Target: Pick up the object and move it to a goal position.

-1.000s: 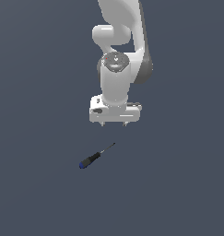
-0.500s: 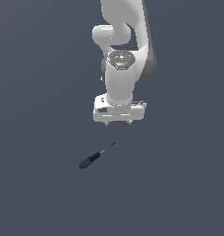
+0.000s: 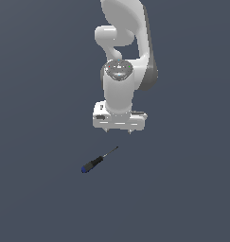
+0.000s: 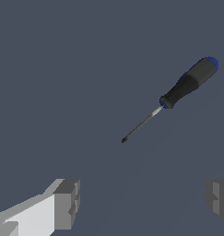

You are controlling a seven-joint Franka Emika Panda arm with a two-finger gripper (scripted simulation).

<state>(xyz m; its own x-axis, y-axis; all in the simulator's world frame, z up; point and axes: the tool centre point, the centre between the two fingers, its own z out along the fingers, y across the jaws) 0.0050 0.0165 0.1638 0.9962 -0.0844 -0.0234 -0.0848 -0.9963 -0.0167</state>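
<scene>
The screwdriver (image 3: pixel 98 160) lies flat on the dark grey floor, black handle with a blue butt end pointing toward the exterior view's lower left, thin shaft toward the upper right. My gripper (image 3: pixel 118 131) hangs above and behind the shaft tip, pointing down, open and empty. In the wrist view the screwdriver (image 4: pixel 178 93) lies ahead of the gripper (image 4: pixel 143 200), and the two fingertips (image 4: pixel 66 203) stand wide apart with nothing between them.
The plain dark grey floor (image 3: pixel 40 198) stretches all round. The white arm (image 3: pixel 123 56) rises behind the gripper.
The gripper has shifted slightly toward the exterior view's left and a little lower. The screwdriver has not moved.
</scene>
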